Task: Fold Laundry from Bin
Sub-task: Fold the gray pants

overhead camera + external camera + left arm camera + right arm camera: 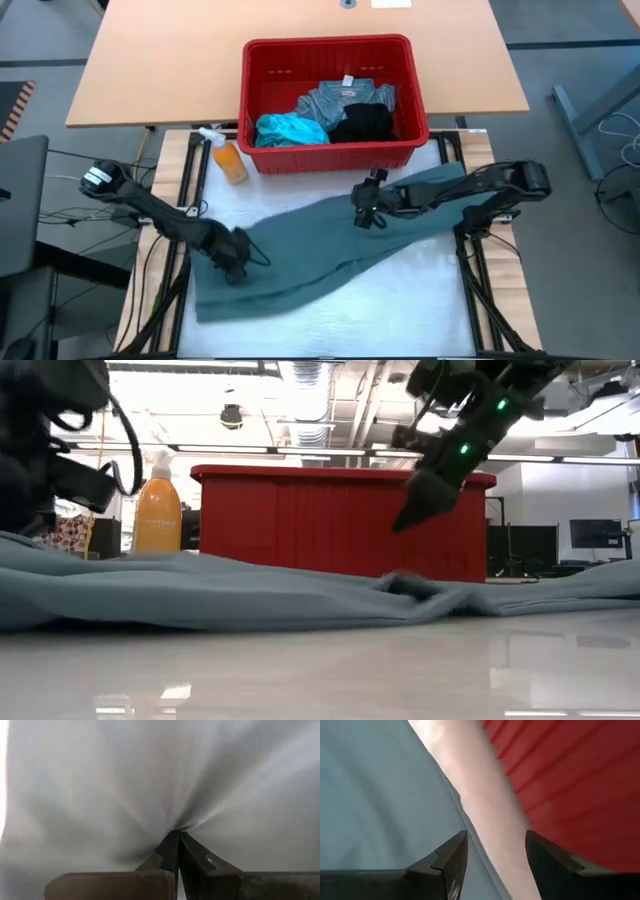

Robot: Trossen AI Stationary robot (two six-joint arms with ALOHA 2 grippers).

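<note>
Fingers of the left gripper point(236, 268) are pinched on the muted grey-green soft garment point(330, 245), spread across the white counter point(420, 300); fingers of the right gripper point(364, 215) are held wide above it. Behind, three garments are contained in the red slotted plastic bin point(330, 155).

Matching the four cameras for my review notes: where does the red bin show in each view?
High: the red bin at top centre.
Low: centre background, behind the grey-green garment.
Left wrist: not in it, only cloth.
Right wrist: red wall at upper right.
Shared landmark: the grey-green garment.
</note>
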